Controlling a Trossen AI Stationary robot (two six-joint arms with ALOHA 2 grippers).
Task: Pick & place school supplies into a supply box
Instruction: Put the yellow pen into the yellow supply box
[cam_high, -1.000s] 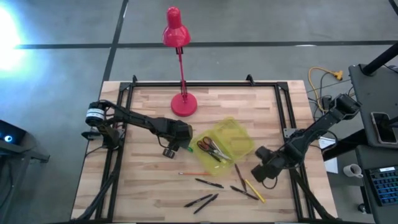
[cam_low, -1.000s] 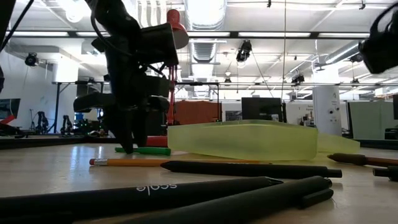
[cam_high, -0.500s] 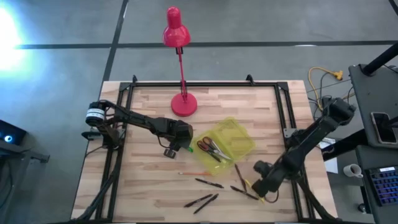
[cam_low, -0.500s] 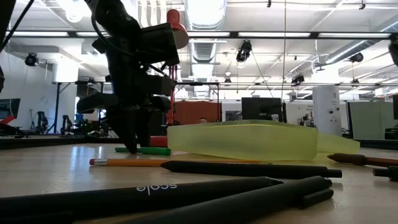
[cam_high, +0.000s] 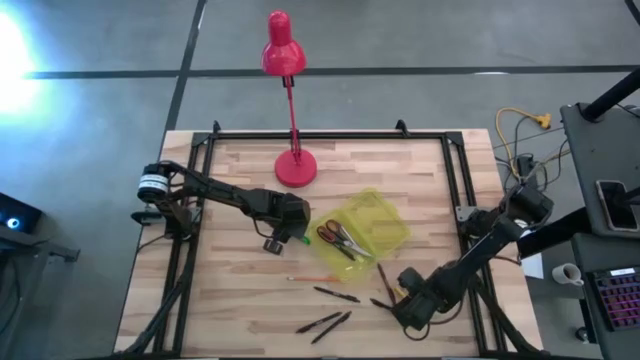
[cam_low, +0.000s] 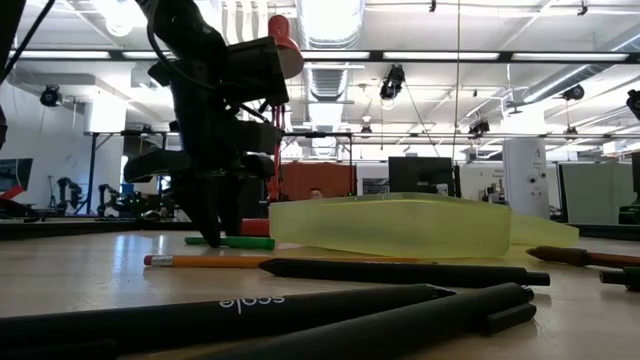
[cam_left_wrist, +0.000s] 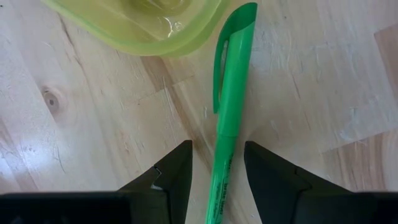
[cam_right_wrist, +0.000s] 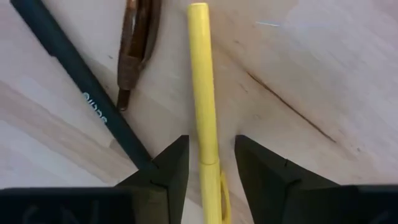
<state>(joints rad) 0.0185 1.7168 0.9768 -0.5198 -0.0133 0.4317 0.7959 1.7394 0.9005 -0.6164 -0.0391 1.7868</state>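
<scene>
**A:** Green marker (cam_left_wrist: 229, 106) first, since that's furthest left. The left gripper (cam_left_wrist: 214, 163) is down on the table with its fingers apart, one on each side of the marker's barrel, not pinching it from what I can see. The marker lies on the wood just beside the corner of the supply box (cam_high: 372, 228), not in it.

**B:** So has anything actually gone in?

**A:** The red-handled scissors (cam_high: 340, 238) and a black pen-like thing are all I'd call done; from above they're lying on the open yellow-green case. Everything else is out on the wood. In front of the box there's an orange pencil (cam_high: 312, 278), then a black pen (cam_high: 336, 294), and two more black pens (cam_high: 325, 323) near the front edge.

**B:** And on the right?

**A:** The right gripper (cam_right_wrist: 210, 155) is low over the front-right part of the table, fingers apart around a yellow marker (cam_right_wrist: 204, 106), again straddling rather than clamped. Right next to it lie another black pen (cam_right_wrist: 78, 87) and a brown pen-like thing (cam_right_wrist: 135, 53).

**B:** Early days then.

**A:** I'd say so, two items in and most of the pile to go, with both arms lined up for a grab. The red desk lamp (cam_high: 288, 110) at the back just stands there.
</scene>
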